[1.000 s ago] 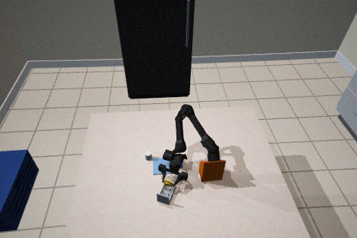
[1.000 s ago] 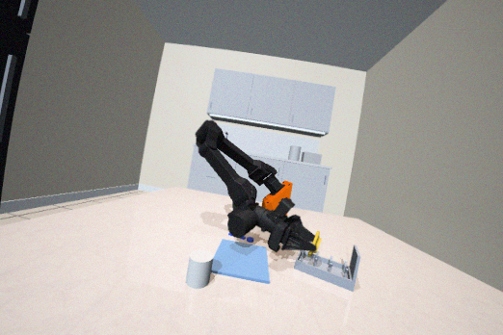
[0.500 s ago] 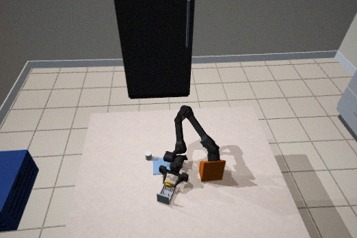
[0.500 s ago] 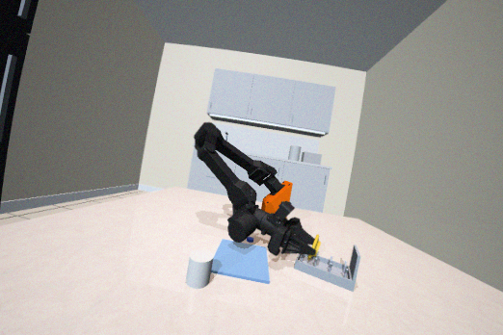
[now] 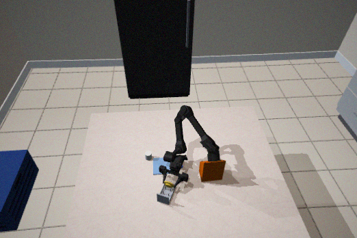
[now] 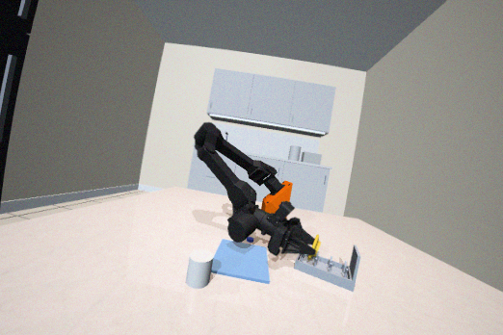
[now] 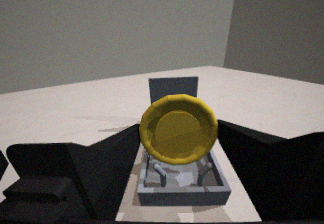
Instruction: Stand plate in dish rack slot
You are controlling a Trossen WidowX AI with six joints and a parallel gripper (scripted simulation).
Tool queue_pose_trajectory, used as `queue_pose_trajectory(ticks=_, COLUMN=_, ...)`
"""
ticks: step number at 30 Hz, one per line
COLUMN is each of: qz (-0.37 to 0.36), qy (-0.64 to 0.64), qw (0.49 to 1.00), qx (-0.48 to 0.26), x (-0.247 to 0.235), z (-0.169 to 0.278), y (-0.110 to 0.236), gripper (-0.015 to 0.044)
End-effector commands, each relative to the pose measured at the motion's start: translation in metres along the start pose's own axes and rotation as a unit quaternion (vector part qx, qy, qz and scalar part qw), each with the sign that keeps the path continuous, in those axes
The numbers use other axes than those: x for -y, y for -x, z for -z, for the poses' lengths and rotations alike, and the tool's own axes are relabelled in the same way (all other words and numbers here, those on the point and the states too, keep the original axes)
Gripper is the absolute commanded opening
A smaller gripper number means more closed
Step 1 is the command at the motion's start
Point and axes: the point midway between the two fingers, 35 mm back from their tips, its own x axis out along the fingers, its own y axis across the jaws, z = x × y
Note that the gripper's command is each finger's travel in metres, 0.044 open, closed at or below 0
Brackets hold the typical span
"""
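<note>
Two steps remain: the lowering and the release. The plate [image 7: 178, 129] stands upright on its edge over the near end of the dish rack [image 7: 184, 189], low in the middle of the wrist view, its lower rim still above the rails, and the gripper [image 7: 178, 137] pinches it by the rim on either side. The dark fingers flank the yellow disc at left and right of that frame, pressed against its edges; they have not yet parted from it, so the plate is held, not free. Placement is not yet done, as the plate is still held above the rack.

Next comes lowering the plate into a slot, then the letting go: the fingers need to spread wide enough to clear the rim without nudging the plate sideways, then the arm should draw back and up, away from the rack. Whether the plate is truly lined up between two rails cannot be told, since the disc hides them.

From the exterior view, the plate [image 6: 315, 244] hangs at the rack's left end on the worktop [image 6: 104, 298].
</note>
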Motion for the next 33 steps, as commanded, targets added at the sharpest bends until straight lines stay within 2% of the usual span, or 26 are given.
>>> queue_pose_trajectory(ticks=1, qz=0.000, qy=0.000, qw=1.000, qx=0.000, x=0.000, z=0.000, y=0.000, gripper=0.0400)
queue_pose_trajectory(ticks=9, qz=-0.002, qy=-0.001, qw=1.000, qx=0.000, x=0.002, z=-0.007, y=0.001, gripper=0.0400)
queue_pose_trajectory(ticks=19, qz=-0.014, qy=-0.017, qw=1.000, qx=0.007, x=0.018, z=-0.112, y=0.015, gripper=0.0400)
queue_pose_trajectory(ticks=24, qz=-0.018, qy=-0.027, qw=0.999, qx=0.002, x=0.018, z=-0.114, y=0.014, gripper=0.0400)
queue_pose_trajectory(ticks=33, qz=-0.069, qy=-0.147, qw=0.984, qx=-0.072, x=0.007, z=-0.114, y=0.009, gripper=0.0400)
